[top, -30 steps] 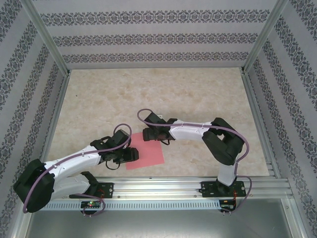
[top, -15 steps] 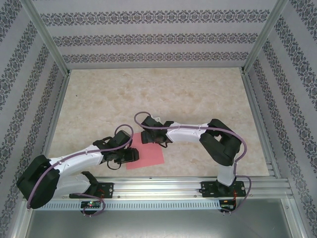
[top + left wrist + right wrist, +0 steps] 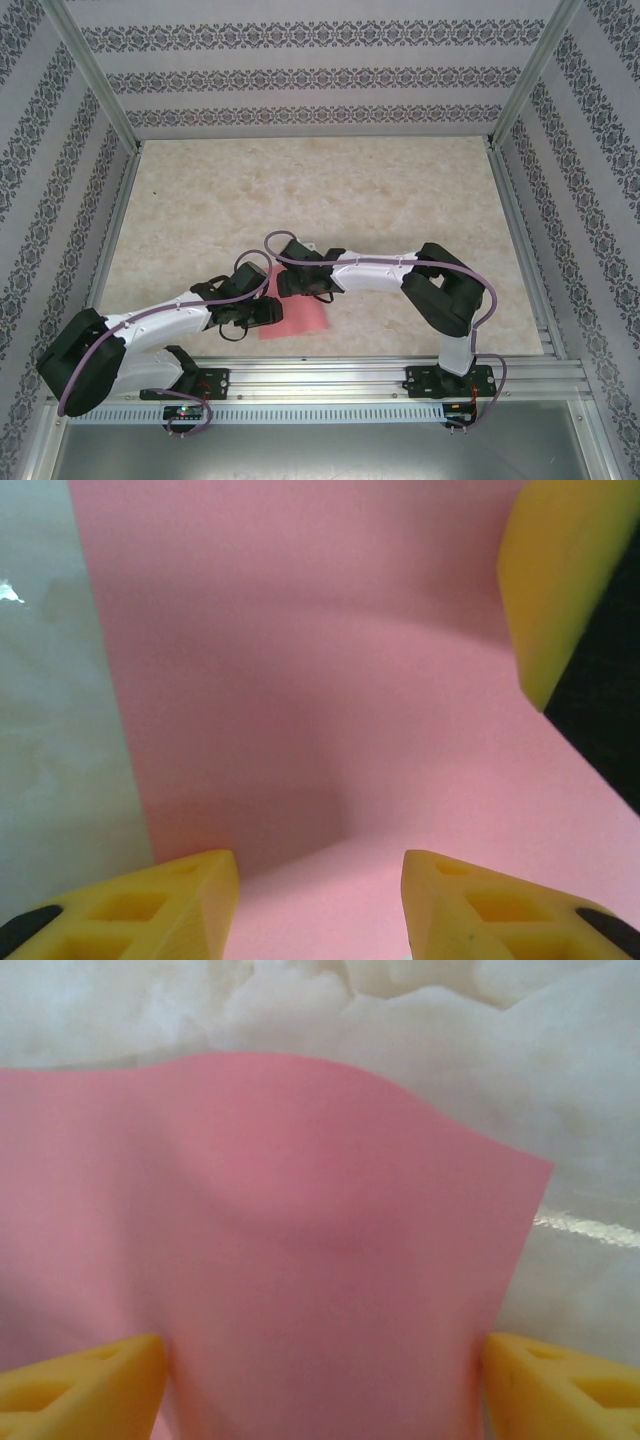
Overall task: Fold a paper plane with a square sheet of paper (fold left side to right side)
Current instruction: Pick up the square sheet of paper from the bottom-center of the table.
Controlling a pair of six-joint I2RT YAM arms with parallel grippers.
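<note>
Plainly, you're handling something thin, almost weightless and floppy. The square sheet of paper (image 3: 305,318) lies on the surface (image 3: 330,190) near its front edge, between the two arms. In the right wrist view it already humps up in the middle, so expect it to buckle rather than slide when pushed from the side.

The left end effector (image 3: 320,880) is released, its jaws apart and low over the sheet's left part, with nothing pinched between them. The right end effector (image 3: 320,1350) is also released, spread wide, with the bulging paper spanning the gap between its jaws. One of its fingers (image 3: 555,580) shows close by in the left wrist view, so the two are working near each other.

Take hold at the left edge, probably at a corner, with a light pinch. Paper this smooth will likely slip on the pale surface, so pin the right side down while you carry the left side over.
</note>
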